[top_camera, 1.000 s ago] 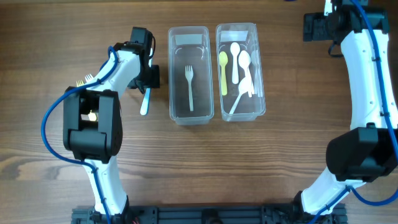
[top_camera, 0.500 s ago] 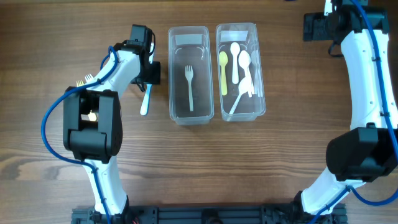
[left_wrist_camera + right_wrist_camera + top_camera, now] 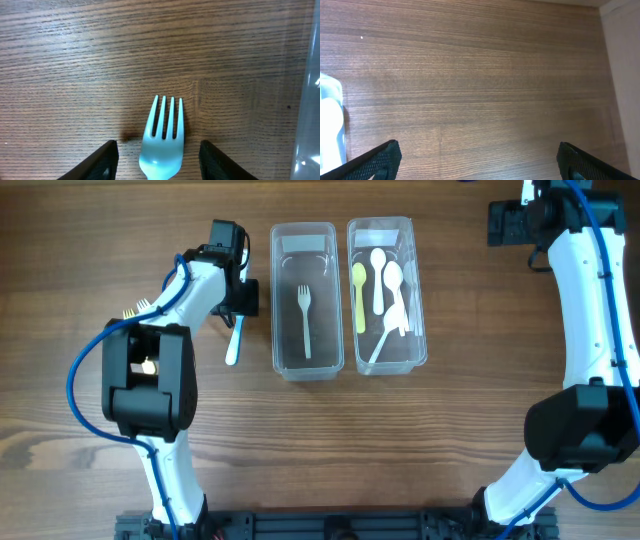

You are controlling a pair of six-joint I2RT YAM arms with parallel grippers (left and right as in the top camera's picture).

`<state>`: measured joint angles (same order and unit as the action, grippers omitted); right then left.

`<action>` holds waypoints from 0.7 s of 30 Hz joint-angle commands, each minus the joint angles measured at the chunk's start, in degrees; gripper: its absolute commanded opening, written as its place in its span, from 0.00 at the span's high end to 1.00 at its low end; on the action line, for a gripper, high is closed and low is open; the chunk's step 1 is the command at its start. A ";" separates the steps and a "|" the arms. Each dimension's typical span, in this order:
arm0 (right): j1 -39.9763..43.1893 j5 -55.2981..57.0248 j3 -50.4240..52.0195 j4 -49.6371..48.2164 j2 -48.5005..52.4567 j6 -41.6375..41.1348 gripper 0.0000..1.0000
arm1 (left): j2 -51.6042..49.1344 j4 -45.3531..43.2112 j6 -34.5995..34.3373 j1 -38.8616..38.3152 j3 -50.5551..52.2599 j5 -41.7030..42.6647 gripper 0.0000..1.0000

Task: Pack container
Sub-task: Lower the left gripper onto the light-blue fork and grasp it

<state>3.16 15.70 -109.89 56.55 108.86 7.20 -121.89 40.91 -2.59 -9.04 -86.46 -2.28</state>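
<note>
Left jaws astride blue fork (image 3: 162,137), unchanged

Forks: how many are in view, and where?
4. One pale fork lies inside the left container; one light blue fork lies on the table between the left hand's fingers; a white and a yellow one lie on the table at far left, partly under the left arm. The right container's spoons may hide another.

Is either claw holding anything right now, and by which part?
Nothing. The left claw is open astride the tines of the blue fork, gaps either side; the right claw is open and empty.

Forks (image 3: 233,346) on table (image 3: 400,450), left of fork bin (image 3: 322,330), spoon bin (image 3: 410,350) rightmost
</note>
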 commanded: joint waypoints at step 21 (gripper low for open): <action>-0.09 0.98 -0.72 -0.15 0.33 0.31 0.00 | -1.42 3.89 0.68 0.17 0.20 0.33 0.72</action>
<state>3.16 15.70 -109.89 56.58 108.86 7.20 -122.69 43.46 -2.20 -9.04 -86.48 -2.07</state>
